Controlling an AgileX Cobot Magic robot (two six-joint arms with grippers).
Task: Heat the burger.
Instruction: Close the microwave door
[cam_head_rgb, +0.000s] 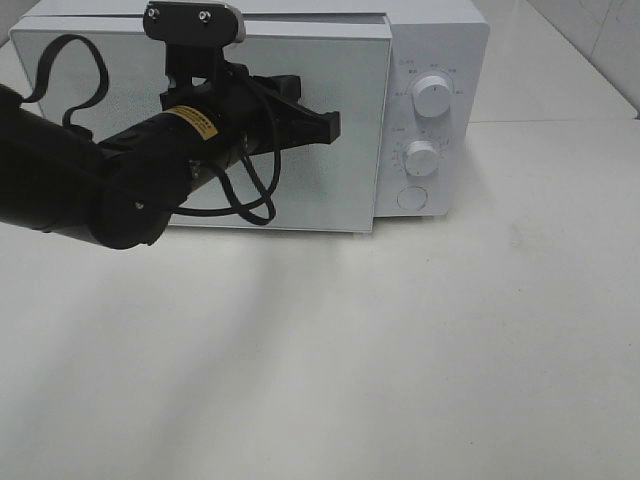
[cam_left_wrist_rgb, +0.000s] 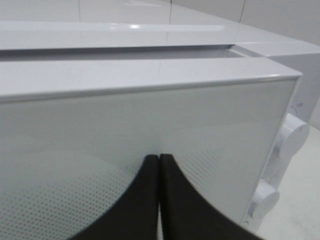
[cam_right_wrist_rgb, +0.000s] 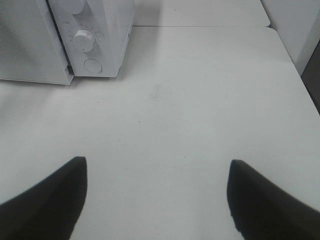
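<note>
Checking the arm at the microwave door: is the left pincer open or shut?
Shut. In the left wrist view, the left pincer has its two dark fingers pressed together with no gap, right in front of the microwave door.

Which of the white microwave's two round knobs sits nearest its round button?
The lower round white knob, just above the round button; the upper knob sits farther up.

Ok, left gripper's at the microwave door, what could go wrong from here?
1. The door looks slightly ajar; the shut left gripper could slide on its glossy face and leave it unlatched.
2. The arm's loose cable hangs in front of the door and might snag.
3. The burger isn't visible in any view, so I can't confirm it's inside.
</note>
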